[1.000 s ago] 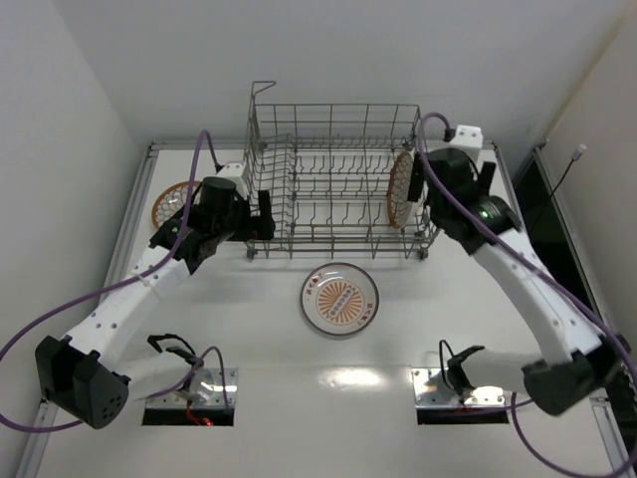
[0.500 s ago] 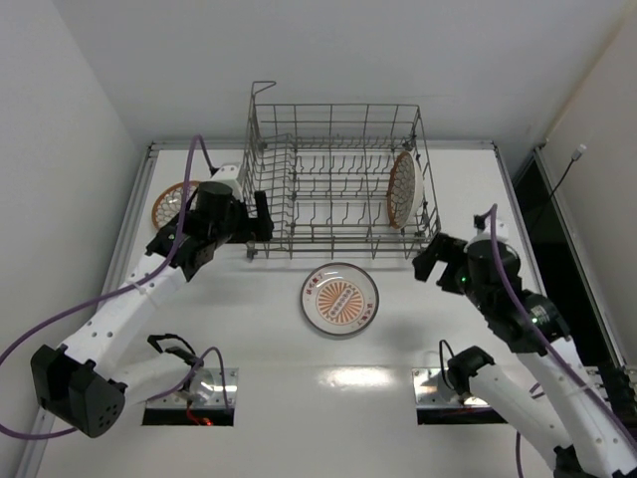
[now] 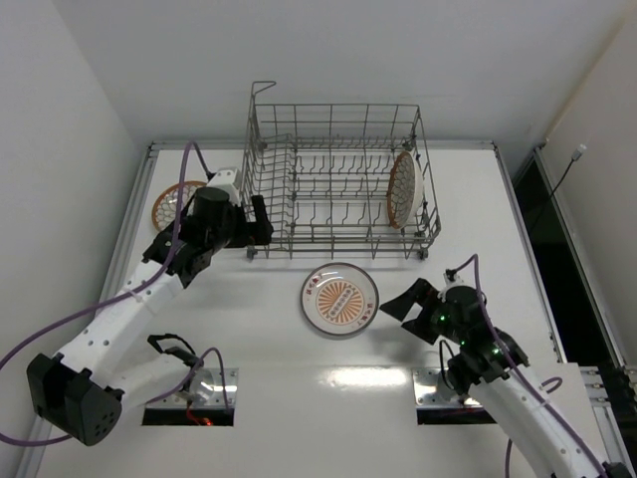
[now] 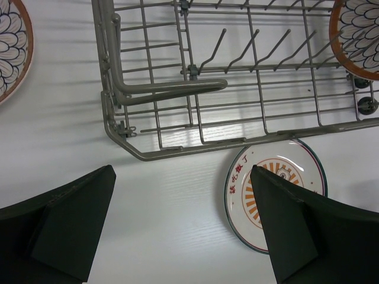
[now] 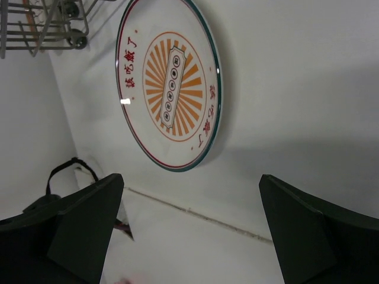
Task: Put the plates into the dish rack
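The grey wire dish rack stands at the back middle of the table. One petal-lattice plate stands on edge at its right end. A second lattice plate lies flat left of the rack. The sunburst plate lies flat in front of the rack. My left gripper is open and empty by the rack's front left corner. My right gripper is open and empty, just right of the sunburst plate, which fills the top of its view.
White walls close in on the left, back and right. A metal rail runs along the table's left edge. Arm base plates with cables sit at the near edge. Purple cables loop off both arms.
My right arm has drawn back from the rack's right end, leaving the lattice plate standing there, and come down low beside the sunburst plate. My left arm has barely shifted.
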`<control>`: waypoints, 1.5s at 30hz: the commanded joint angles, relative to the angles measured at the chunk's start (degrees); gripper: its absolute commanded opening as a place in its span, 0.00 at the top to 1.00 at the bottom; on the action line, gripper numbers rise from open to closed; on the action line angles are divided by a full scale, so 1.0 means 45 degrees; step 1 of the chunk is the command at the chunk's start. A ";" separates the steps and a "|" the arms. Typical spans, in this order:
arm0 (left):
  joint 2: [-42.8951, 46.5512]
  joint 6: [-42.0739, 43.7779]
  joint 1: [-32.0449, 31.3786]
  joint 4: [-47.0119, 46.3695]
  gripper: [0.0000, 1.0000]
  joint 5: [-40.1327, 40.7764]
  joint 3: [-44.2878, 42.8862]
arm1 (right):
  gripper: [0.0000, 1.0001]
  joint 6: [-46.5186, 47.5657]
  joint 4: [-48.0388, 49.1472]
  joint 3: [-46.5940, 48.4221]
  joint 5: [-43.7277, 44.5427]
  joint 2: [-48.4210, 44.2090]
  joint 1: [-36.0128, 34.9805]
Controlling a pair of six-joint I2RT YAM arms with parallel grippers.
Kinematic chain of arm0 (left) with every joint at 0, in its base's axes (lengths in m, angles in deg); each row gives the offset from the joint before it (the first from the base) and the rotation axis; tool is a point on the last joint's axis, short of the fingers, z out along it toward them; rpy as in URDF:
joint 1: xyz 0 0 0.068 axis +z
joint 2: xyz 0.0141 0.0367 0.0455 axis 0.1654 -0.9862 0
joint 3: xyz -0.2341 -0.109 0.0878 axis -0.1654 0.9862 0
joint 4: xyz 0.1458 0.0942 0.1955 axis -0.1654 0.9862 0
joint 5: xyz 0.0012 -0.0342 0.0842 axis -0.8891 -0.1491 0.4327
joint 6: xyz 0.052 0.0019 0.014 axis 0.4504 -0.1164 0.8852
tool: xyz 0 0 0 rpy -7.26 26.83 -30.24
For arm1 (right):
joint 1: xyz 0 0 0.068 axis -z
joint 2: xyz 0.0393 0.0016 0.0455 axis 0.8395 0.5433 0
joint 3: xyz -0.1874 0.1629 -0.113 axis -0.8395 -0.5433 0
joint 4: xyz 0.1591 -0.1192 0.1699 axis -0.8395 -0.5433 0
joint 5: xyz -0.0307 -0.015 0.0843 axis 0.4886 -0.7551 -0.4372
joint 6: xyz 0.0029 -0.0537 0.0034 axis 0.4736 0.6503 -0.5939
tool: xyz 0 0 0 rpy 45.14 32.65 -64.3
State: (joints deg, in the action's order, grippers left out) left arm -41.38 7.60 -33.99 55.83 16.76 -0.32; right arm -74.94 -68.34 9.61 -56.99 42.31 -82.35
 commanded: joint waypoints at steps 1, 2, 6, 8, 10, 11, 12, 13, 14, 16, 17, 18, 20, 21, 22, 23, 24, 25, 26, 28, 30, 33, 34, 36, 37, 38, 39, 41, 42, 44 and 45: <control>0.0370 -0.0177 -0.0129 -0.0228 0.00 -0.0069 0.0146 | 0.01 -0.2108 0.3050 -0.1034 -0.1255 -0.0412 0.0026; 0.0506 -0.0177 -0.0129 -0.0228 0.00 -0.0069 0.0146 | 0.01 -0.2420 0.3465 -0.1346 -0.1567 -0.0412 0.0026; 0.0623 -0.0060 -0.0129 -0.0110 0.00 0.0048 0.0146 | 0.02 -0.3029 0.4544 -0.2229 -0.1746 -0.0023 0.0142; 0.0624 -0.0060 -0.0129 -0.0110 0.00 0.0048 0.0146 | 0.02 -0.3029 0.4661 -0.2229 -0.1746 0.0599 0.0144; 0.0624 -0.0060 -0.0129 -0.0110 0.00 0.0048 0.0146 | 0.03 -0.2874 0.4798 -0.2229 -0.1746 0.1225 0.0144; 0.0624 -0.0060 -0.0129 -0.0110 0.00 0.0048 0.0146 | 0.03 -0.2873 0.5262 -0.2345 -0.1862 0.1576 0.0260; 0.0624 -0.0060 -0.0129 -0.0110 0.00 0.0048 0.0146 | 0.05 -0.2873 0.5499 -0.2346 -0.1863 0.2199 0.0261; 0.0624 -0.0060 -0.0129 -0.0110 0.00 0.0048 0.0146 | 0.05 -0.2873 0.5791 -0.2500 -0.1979 0.2456 0.0261; 0.0624 -0.0060 -0.0129 0.0006 0.00 0.0048 0.0146 | 0.05 -0.2873 0.6142 -0.2637 -0.2096 0.2691 0.0261; 0.0624 -0.0060 -0.0129 0.0007 0.00 0.0048 0.0146 | 0.06 -0.2873 0.6651 -0.2639 -0.2097 0.3275 0.0377; 0.0624 -0.0060 -0.0129 0.0007 0.00 0.0048 0.0146 | 0.07 -0.2873 0.6847 -0.2793 -0.2097 0.3453 0.0378; 0.0624 -0.0060 -0.0129 0.0007 0.00 0.0048 0.0146 | 0.08 -0.2873 0.7235 -0.2795 -0.2097 0.3648 0.0378; 0.0624 -0.0060 -0.0129 0.0007 0.00 0.0048 0.0146 | 0.10 -0.2873 0.7725 -0.3319 -0.2214 0.4232 0.0378; 0.0624 -0.0060 -0.0129 0.0007 0.00 0.0048 0.0146 | 0.10 -0.2873 0.8192 -0.3496 -0.2214 0.4449 0.0378; 0.0624 -0.0060 -0.0129 -0.0109 0.00 0.0048 0.0146 | 0.11 -0.3008 0.8428 -0.3672 -0.2214 0.4683 0.0494; 0.0624 -0.0060 -0.0129 -0.0110 0.00 0.0048 0.0262 | 0.11 -0.3009 0.8663 -0.3964 -0.2214 0.5169 0.0495; 0.0624 -0.0060 -0.0129 -0.0110 0.00 0.0048 0.0263 | 0.11 -0.3009 0.9110 -0.3967 -0.2214 0.5425 0.0495; 0.0624 -0.0060 -0.0129 -0.0226 0.00 0.0048 0.0263 | 0.13 -0.3009 0.9269 -0.4122 -0.2214 0.5660 0.0495; 0.0624 -0.0060 -0.0129 -0.0228 0.00 -0.0068 0.0379 | 0.14 -0.3009 0.9502 -0.4123 -0.2214 0.5894 0.0495; 0.0624 -0.0177 -0.0129 -0.0228 0.00 -0.0069 0.0380 | 0.14 -0.3009 1.0050 -0.4123 -0.2214 0.6578 0.0495; 0.0624 -0.0177 -0.0129 -0.0228 0.00 -0.0069 0.0497 | 0.15 -0.2893 1.0382 -0.4123 -0.2097 0.7027 0.0495; 0.0624 -0.0177 -0.0129 -0.0228 0.00 -0.0069 0.0497 | 0.17 -0.2738 1.1201 -0.4123 -0.2097 0.8334 0.0495; 0.0624 -0.0177 -0.0129 -0.0228 0.00 -0.0069 0.0497 | 0.18 -0.2620 1.1494 -0.4007 -0.2097 0.8783 0.0495; 0.0624 -0.0177 -0.0129 -0.0228 0.00 -0.0069 0.0497 | 0.20 -0.2445 1.2198 -0.3850 -0.2253 1.0227 0.0379; 0.0624 -0.0177 -0.0129 -0.0228 0.00 -0.0069 0.0497 | 0.22 -0.2308 1.2471 -0.3676 -0.2253 1.0696 0.0378; 0.0624 -0.0177 -0.0129 -0.0228 0.00 -0.0069 0.0497 | 0.24 -0.2306 1.3131 -0.3674 -0.2408 1.1126 0.0378; 0.0624 -0.0177 -0.0129 -0.0228 0.00 -0.0069 0.0497 | 0.27 -0.2306 1.3447 -0.3674 -0.2410 1.1498 0.0378; 0.0624 -0.0177 -0.0129 -0.0228 0.00 -0.0069 0.0497 | 0.33 -0.2306 1.4226 -0.3674 -0.2410 1.2359 0.0378; 0.0624 -0.0177 -0.0129 -0.0228 0.00 -0.0069 0.0497 | 0.36 -0.2190 1.4231 -0.3674 -0.2410 1.2516 0.0378; 0.0624 -0.0177 -0.0129 -0.0228 0.00 -0.0069 0.0497 | 0.38 -0.2189 1.4231 -0.3674 -0.2410 1.2635 0.0378; 0.0624 -0.0177 -0.0129 -0.0228 0.00 -0.0069 0.0497 | 0.38 -0.2189 1.4231 -0.3674 -0.2274 1.2635 0.0378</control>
State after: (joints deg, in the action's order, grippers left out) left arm -39.78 7.40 -33.99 56.35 16.69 1.83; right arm -87.70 -5.09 0.23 -71.13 97.44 -80.47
